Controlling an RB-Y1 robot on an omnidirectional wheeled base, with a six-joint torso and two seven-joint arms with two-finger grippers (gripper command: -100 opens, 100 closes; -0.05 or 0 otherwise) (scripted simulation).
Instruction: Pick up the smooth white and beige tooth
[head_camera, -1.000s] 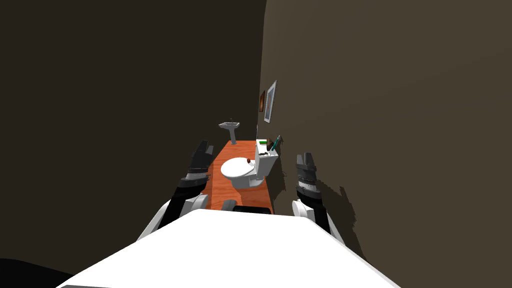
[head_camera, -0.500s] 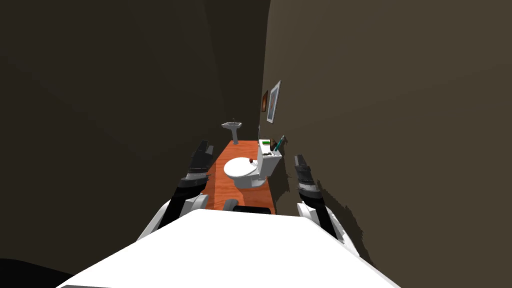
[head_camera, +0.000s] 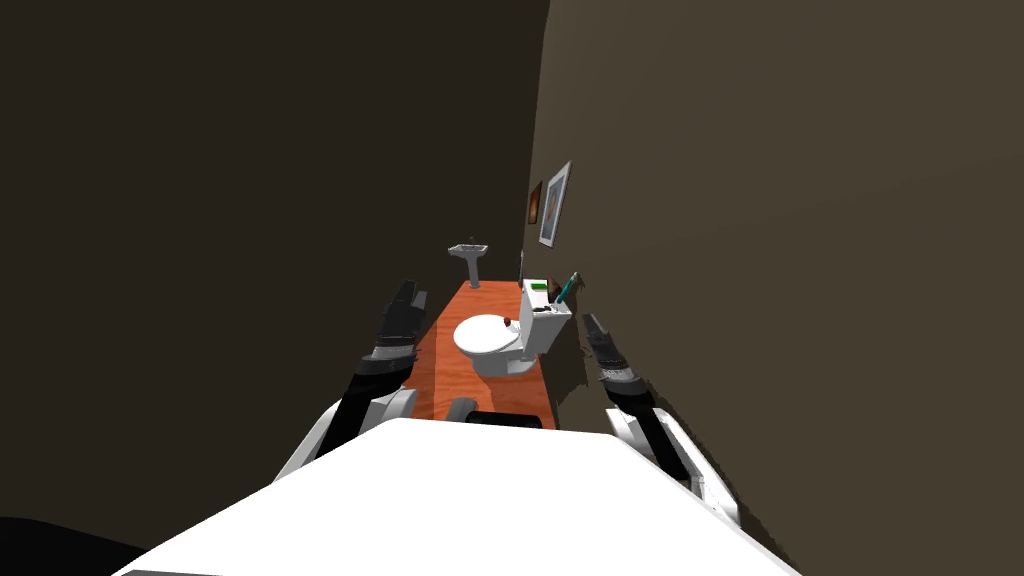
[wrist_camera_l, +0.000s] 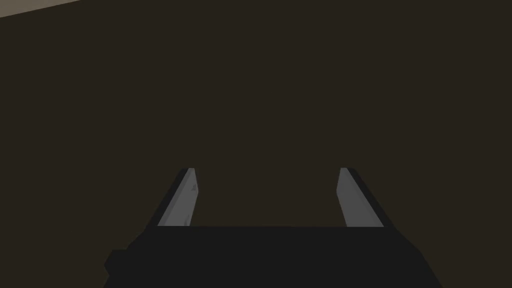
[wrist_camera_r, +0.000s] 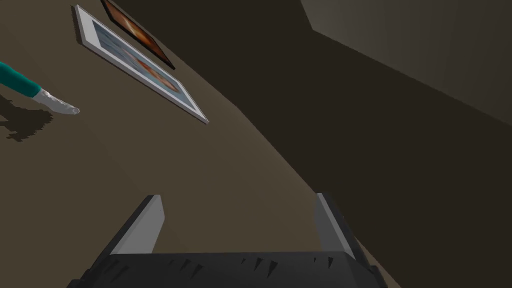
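Note:
A white toilet (head_camera: 488, 345) stands on the orange floor ahead of me. On its tank (head_camera: 545, 318) lie a green item (head_camera: 539, 287), a few small dark items too small to tell apart, and a slanting teal-handled brush (head_camera: 566, 289). The brush's white tip (wrist_camera_r: 59, 104) shows against the wall beyond my right gripper. My right gripper (head_camera: 592, 325) hangs open and empty, just right of the tank near the wall. My left gripper (head_camera: 408, 298) is left of the toilet, also open and empty, facing a flat dark surface.
A pedestal sink (head_camera: 468, 256) stands at the far end of the narrow room. Two framed pictures (head_camera: 553, 203) hang on the right wall above the tank. A small red thing (head_camera: 507, 322) sits on the toilet lid. Dark walls close in on both sides.
My view has shifted slightly, with the toilet now a little further right. My right forearm has tilted so its gripper points in toward the tank. The left arm has not moved.

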